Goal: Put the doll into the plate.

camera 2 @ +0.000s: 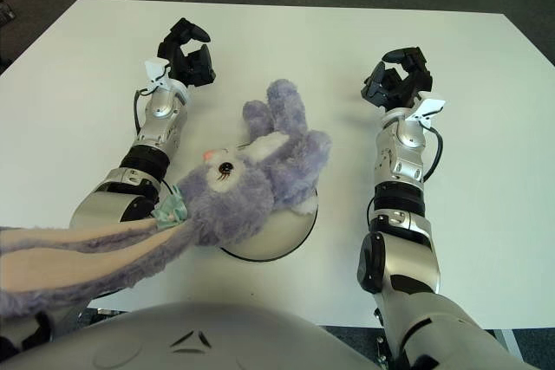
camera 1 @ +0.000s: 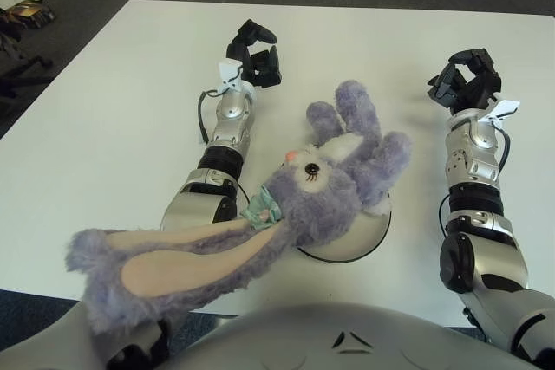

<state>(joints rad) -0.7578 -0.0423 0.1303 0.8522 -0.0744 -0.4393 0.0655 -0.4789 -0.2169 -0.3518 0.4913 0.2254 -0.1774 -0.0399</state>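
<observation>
The left hand showed at about eleven o'clock from the doll, its dark fingers curled in on themselves and holding nothing; the right hand showed at about two o'clock from the doll, well apart from it, likewise curled and gripping nothing. The doll, a purple plush rabbit with a small pale green bow at the base of its ears, lay across the white plate on the white table, its body and paws covering most of the dish and only the plate's five-o'clock rim left bare. One long ear, pink inside, trailed off toward eight o'clock, past the table's near edge and close under the camera. Judged from this, the placing step looked essentially done, with the toy resting on the plate and neither hand touching it. Any next move would call only for keeping both hands clear of the doll, or, if a tidier result were wanted, lifting the overhanging ear inward without dragging the body off the dish. No brand, label or readable writing could be made out; small white tags at each wrist looked blank.
</observation>
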